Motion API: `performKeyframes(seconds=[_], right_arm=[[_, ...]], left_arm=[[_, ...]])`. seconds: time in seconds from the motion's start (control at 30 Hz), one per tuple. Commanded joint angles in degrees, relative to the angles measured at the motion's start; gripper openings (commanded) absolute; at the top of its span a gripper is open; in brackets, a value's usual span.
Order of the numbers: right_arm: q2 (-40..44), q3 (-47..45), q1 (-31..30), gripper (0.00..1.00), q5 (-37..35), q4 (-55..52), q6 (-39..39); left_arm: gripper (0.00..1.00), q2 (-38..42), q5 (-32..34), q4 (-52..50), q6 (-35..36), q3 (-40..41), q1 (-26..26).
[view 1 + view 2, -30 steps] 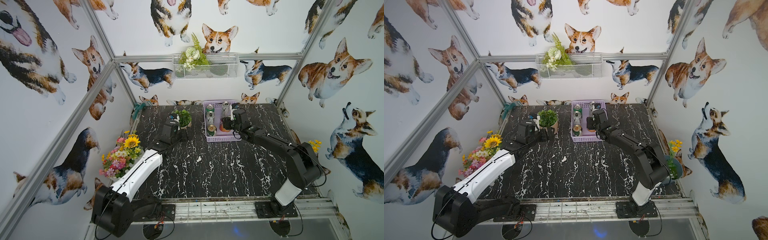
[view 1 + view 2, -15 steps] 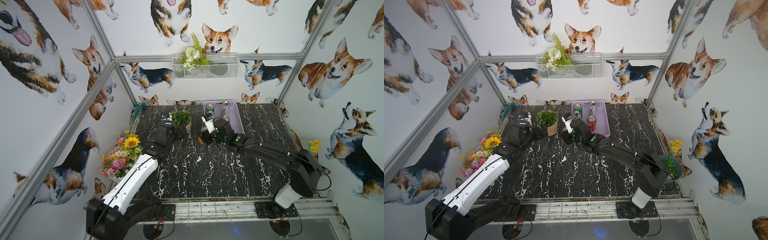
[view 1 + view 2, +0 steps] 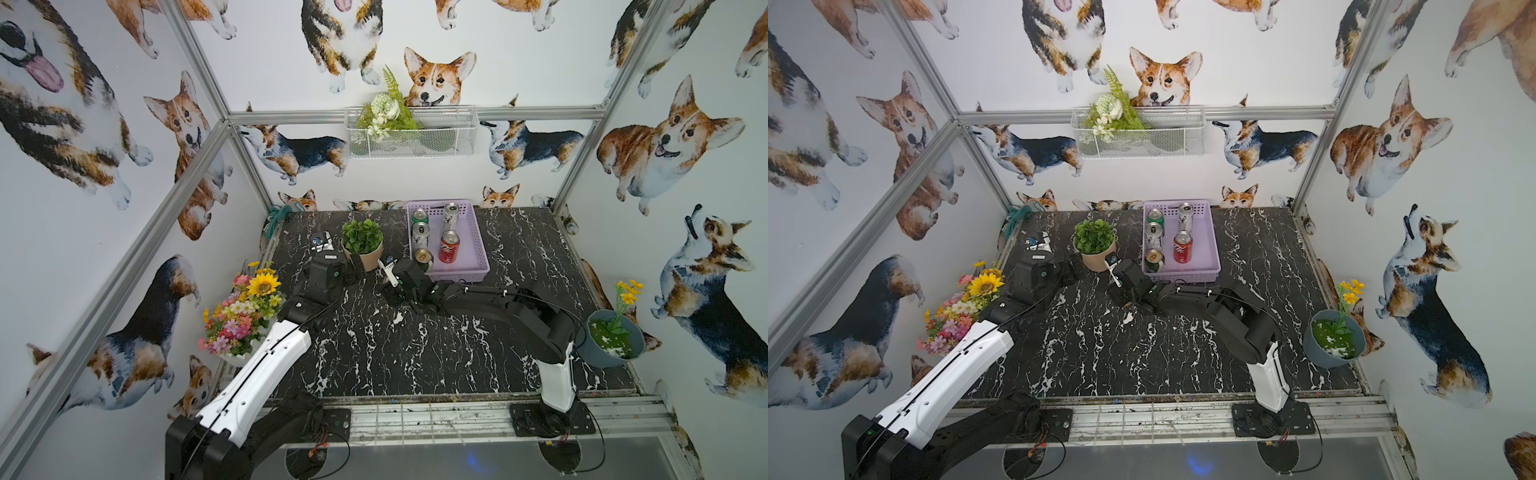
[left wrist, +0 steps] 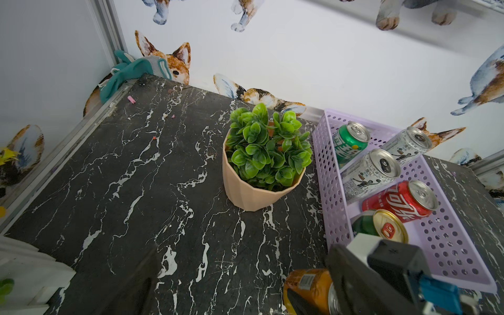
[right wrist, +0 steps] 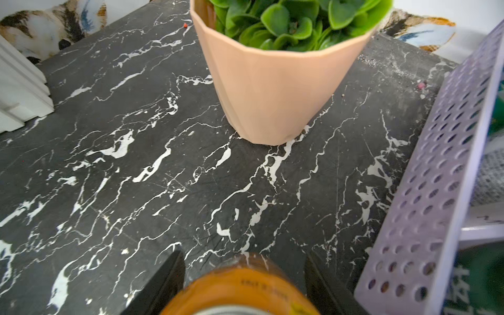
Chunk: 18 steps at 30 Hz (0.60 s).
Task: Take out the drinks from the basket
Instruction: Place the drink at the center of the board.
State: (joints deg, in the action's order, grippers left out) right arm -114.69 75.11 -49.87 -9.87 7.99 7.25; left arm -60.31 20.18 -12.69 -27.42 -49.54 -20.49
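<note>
The lavender basket (image 3: pixel 469 249) stands at the back of the marble table. In it I see a green can (image 3: pixel 419 216), two slim silver-white cans (image 3: pixel 450 214) (image 3: pixel 420 236), a red can (image 3: pixel 449 248) and a gold-topped green can (image 3: pixel 424 259). My right gripper (image 5: pixel 245 272) is shut on the orange can (image 5: pixel 240 289), low over the table just outside the basket's near-left corner. The left wrist view shows that orange can (image 4: pixel 308 286) beside the basket (image 4: pixel 441 245). My left gripper (image 3: pixel 357 266) stands open and empty beside the plant pot.
A peach pot with a green plant (image 3: pixel 365 255) stands just behind both grippers. A flower bunch (image 3: pixel 245 311) sits at the left edge. A grey pot (image 3: pixel 615 345) is at the right edge, and a teal cloth (image 3: pixel 276 216) lies in the back-left corner.
My right gripper lifted the orange can out of the basket, carried it left and toward the front, and lowered it near the table. The left arm shifted only slightly.
</note>
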Motion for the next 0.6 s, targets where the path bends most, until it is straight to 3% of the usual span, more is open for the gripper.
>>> performKeyframes(seconds=[0.0,0.03,0.2,0.37,0.57], right_arm=[[-0.61,0.66,-0.49,0.07,-1.05,6.24,1.27],[-0.54,0.57,-0.58,0.18,-1.06,6.1,1.46],[-0.22,-0.62,-0.76,0.51,-0.51,5.72,2.18],[-0.01,-1.2,-0.85,1.0,-1.09,5.72,2.57],[1.57,-0.67,-0.85,1.0,-3.27,5.85,2.35]], left_arm=[[1.0,-0.67,-0.34,0.82,0.31,-0.56,0.09],[1.0,-0.68,-0.41,0.81,0.26,-0.56,0.08],[1.0,-0.68,-0.76,0.84,0.48,-0.47,0.1],[1.0,-1.08,-1.54,0.95,0.53,-0.56,0.1],[1.0,-1.72,-2.67,1.28,0.52,-0.39,0.09]])
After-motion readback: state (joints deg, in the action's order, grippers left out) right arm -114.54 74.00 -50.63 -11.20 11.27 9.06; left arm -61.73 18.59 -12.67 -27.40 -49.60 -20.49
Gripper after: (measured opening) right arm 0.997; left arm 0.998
